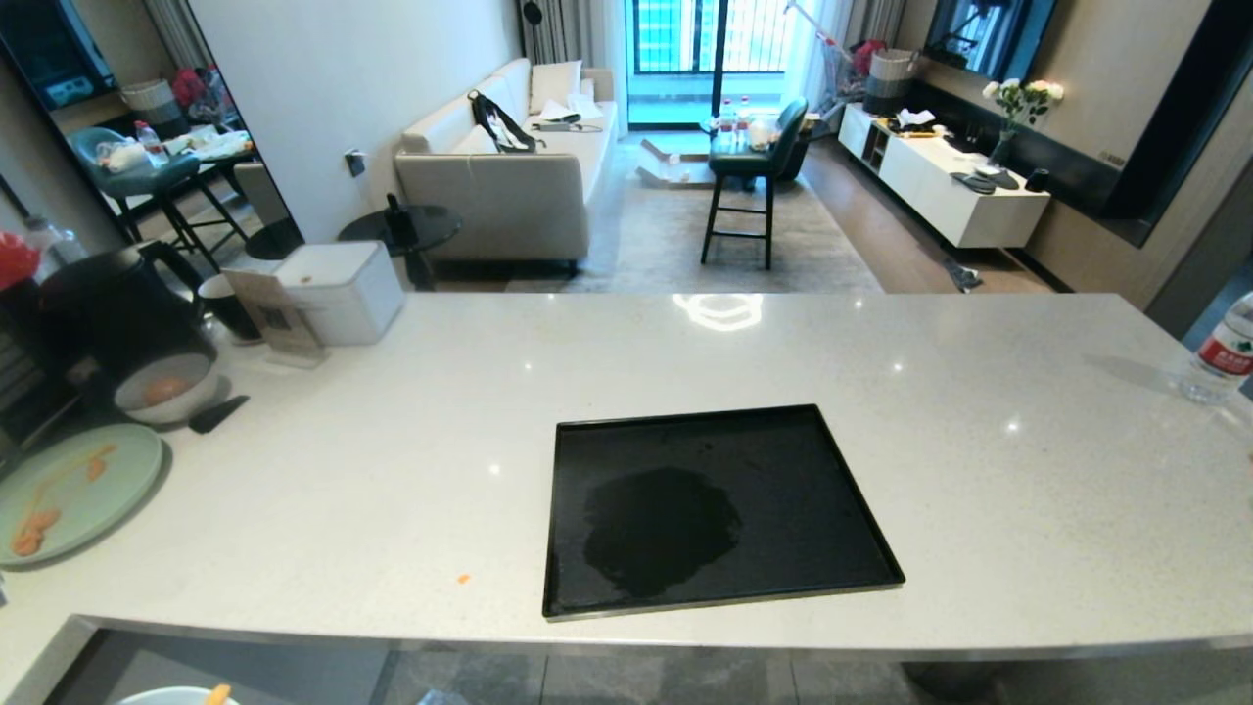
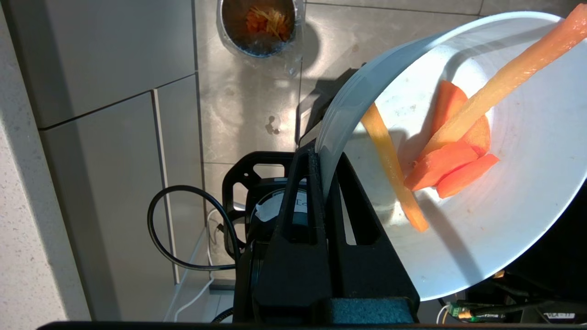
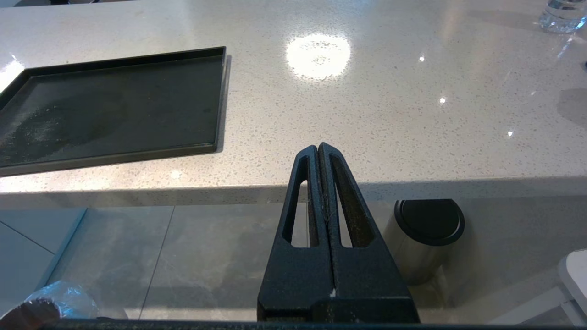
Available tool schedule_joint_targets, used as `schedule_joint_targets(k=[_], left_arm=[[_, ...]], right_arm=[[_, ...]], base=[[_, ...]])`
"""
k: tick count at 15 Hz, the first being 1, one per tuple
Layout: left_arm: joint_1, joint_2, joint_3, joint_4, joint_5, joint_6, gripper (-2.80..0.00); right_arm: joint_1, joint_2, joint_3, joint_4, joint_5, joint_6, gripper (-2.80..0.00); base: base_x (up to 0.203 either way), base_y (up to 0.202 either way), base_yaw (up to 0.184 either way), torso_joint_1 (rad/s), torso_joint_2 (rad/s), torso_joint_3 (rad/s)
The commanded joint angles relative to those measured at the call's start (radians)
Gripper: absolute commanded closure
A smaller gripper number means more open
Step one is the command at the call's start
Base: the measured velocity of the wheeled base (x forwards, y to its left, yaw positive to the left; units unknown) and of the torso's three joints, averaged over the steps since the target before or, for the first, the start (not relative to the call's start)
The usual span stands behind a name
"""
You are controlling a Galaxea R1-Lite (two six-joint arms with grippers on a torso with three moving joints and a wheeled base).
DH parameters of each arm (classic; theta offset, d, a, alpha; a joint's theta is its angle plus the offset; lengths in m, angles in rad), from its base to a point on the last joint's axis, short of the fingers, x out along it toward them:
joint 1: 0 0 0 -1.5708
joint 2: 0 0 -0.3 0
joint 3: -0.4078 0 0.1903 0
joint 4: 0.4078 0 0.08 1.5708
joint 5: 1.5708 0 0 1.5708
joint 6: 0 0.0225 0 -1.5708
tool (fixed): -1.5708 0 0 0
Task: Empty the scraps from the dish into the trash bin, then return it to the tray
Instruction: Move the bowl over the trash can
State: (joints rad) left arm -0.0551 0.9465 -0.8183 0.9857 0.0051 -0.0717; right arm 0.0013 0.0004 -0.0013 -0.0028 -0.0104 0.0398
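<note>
On your pale speckled bench (image 1: pixel 783 372), a large pale green plate (image 1: pixel 69 490) with orange bits sits at nine o'clock. Toward ten o'clock you have a grey-white bowl (image 1: pixel 166 387), a black kettle (image 1: pixel 117 304) and a white box (image 1: pixel 338 289). A water bottle (image 1: pixel 1224 352) stands at three o'clock.

Sofa (image 1: pixel 509 166): beige, stood against the white wall.
Stool (image 1: pixel 749 176): dark, on the rug.
Balcony door (image 1: pixel 710 39): daylit.
Surface (image 1: pixel 881 392): pale speckled stone.
</note>
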Motion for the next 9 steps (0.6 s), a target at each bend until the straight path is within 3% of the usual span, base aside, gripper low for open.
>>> schedule_joint_targets(k=[1,9], left_arm=[[0.000,0.009,0.001,0.005,-0.001,0.000,0.00],[0.008,0.008,0.002,0.007,-0.001,-0.002,0.00]], right_arm=[[0.000,0.000,0.000,0.000,0.000,0.000,0.00],[0.000,0.001,0.000,0.000,0.000,0.000,0.00]], base=[[0.000,0.000,0.000,0.000,0.00,0.000],[0.000,0.000,0.000,0.000,0.00,0.000]])
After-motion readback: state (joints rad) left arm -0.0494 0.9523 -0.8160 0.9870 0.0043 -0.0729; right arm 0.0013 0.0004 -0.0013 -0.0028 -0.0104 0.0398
